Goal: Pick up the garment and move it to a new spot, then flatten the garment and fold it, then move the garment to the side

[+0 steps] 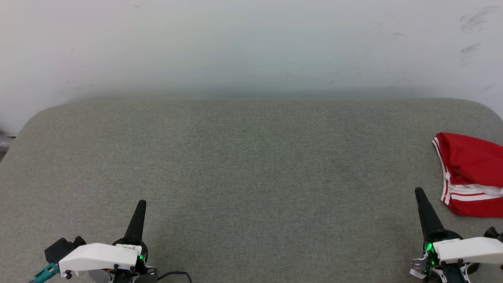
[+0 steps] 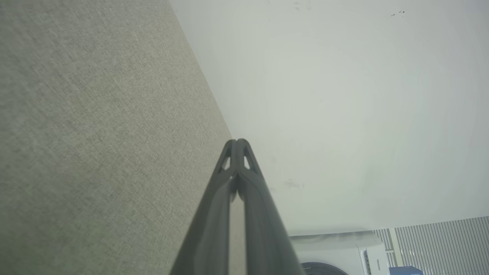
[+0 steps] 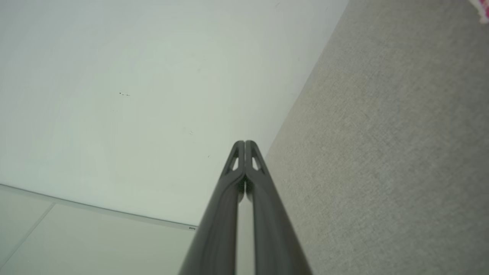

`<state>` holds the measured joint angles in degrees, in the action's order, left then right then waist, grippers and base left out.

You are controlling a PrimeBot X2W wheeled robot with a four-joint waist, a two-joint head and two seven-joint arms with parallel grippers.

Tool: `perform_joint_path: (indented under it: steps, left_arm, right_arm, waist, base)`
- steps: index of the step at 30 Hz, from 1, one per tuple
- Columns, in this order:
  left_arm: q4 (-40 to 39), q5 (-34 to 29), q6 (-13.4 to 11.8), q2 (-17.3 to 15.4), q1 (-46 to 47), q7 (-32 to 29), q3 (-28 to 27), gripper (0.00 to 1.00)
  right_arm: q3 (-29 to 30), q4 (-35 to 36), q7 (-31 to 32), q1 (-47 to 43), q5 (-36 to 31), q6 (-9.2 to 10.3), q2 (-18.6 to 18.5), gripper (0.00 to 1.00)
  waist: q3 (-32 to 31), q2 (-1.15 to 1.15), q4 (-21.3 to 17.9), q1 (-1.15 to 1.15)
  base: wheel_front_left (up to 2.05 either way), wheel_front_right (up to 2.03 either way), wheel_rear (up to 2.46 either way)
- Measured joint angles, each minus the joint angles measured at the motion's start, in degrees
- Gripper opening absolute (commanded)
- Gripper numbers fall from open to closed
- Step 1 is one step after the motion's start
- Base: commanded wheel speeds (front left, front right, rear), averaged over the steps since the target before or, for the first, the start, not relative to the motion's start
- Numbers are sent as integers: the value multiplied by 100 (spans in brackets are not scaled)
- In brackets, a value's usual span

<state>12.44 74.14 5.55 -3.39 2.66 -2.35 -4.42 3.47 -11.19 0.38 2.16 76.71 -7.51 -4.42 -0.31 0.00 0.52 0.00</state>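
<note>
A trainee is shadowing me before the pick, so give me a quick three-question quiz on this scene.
1. True or false: the garment lies folded at the right edge of the grey padded surface.
2. Which is nearer the garment? A) left gripper B) right gripper
3. Fill in: both grippers are ___ and hold nothing.
Key: 1 true; 2 B; 3 shut.

You get the folded red jersey garment with white striped trim (image 1: 469, 173) only in part, because the head view's right edge cuts it off. A blurred pink-and-white scrap (image 3: 482, 9) at the right wrist view's top corner can't be identified. The left wrist view's bottom edge crops a white appliance with a dark round door (image 2: 332, 248), and its label (image 2: 377, 262) is too small to read.
</note>
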Motion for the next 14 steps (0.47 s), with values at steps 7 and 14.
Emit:
perform_joint_path:
  steps: [7,14]
  left_arm:
    - [34,361,33,11,51,-77,-43,0]
    - [64,705,60,19,121,-160,-92,0]
  right_arm:
    - [20,-53,77,62,345,0,1,0]
    - [40,-105,176,137,670,1,2,0]
  waist:
    - [9,0,-9,0]
    - [18,0,-18,0]
  base:
    - [0,0,0]
    - [0,0,0]
